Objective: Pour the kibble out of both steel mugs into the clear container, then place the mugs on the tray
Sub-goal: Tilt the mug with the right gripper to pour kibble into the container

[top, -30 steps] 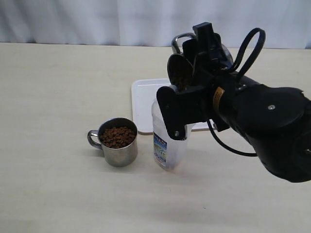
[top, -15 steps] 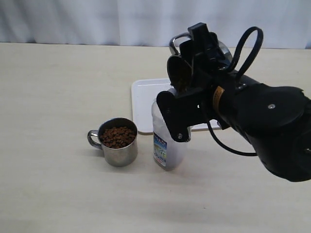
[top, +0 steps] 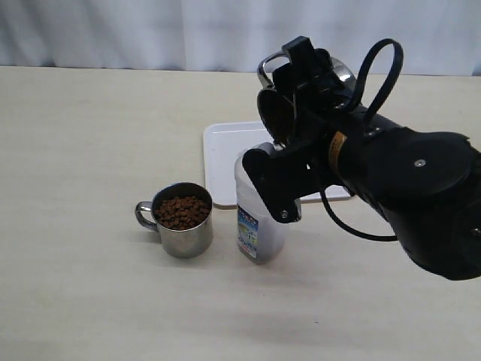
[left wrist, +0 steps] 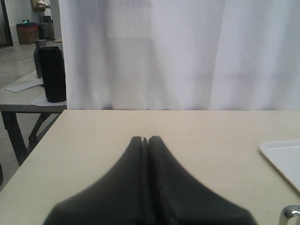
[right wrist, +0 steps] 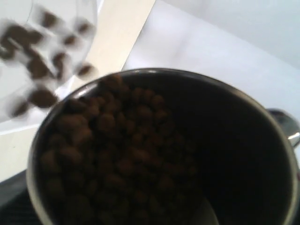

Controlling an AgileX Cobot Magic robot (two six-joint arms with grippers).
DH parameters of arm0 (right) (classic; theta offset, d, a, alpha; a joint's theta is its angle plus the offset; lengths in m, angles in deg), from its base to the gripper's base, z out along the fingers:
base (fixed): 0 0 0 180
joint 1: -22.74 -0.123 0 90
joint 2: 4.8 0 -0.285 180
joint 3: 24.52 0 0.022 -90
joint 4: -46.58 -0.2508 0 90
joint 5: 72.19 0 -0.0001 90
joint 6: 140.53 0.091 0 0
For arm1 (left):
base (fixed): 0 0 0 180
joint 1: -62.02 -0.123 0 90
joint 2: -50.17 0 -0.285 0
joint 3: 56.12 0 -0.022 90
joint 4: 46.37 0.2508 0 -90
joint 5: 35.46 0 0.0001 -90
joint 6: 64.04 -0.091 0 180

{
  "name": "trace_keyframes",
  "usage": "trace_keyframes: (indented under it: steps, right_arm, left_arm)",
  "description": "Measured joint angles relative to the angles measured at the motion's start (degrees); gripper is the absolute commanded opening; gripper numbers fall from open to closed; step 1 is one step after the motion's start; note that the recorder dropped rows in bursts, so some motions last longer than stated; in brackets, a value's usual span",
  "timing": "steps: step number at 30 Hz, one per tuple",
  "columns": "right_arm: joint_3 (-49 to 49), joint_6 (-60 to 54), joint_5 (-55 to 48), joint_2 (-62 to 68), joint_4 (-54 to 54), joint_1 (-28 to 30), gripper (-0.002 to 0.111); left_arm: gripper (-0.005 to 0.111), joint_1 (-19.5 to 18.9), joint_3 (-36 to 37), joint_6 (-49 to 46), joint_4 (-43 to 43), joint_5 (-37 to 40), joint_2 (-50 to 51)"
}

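Tipped further than a second ago, the steel mug (top: 270, 105) sits clamped in the right end effector (top: 293, 120) above the clear container (top: 259, 226). Its kibble (right wrist: 117, 140) is heaped at the rim, and blurred pellets seem to be falling into the container. The second mug (top: 184, 229), full, stands on the counter (top: 90, 135) just beside the container, with the tray (top: 222, 158) behind. The left end effector (left wrist: 147, 139) is pressed together, empty.

Kibble (top: 181, 211): dark brown, uniform.
Standing steel mug (top: 186, 239): mirror silver with dark reflections.
Tilted steel mug (top: 340, 73): same silver, inside dark.
Clear container (top: 264, 239): milky translucent. Its label (top: 248, 232) is blue and white.
Tray (top: 222, 158): plain white.
Bench (top: 90, 135): pale cream.
Right arm (top: 421, 188): black, with a small orange tag (top: 338, 150).
Curtain (top: 150, 30): white, soft vertical folds.
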Motion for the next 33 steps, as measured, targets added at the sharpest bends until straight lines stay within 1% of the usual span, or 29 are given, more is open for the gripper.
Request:
trace_keyframes:
  steps: [19,33]
  right_arm:
    - [1.5,-1.4,0.0,0.0,0.2,0.0,0.005]
    - [1.5,-9.6,0.4,0.0,0.2,0.0,0.005]
  left_arm:
    - [0.000,0.0,0.0,0.0,0.0,0.0,0.0]
    - [0.000,0.0,0.0,0.0,0.0,0.0,0.0]
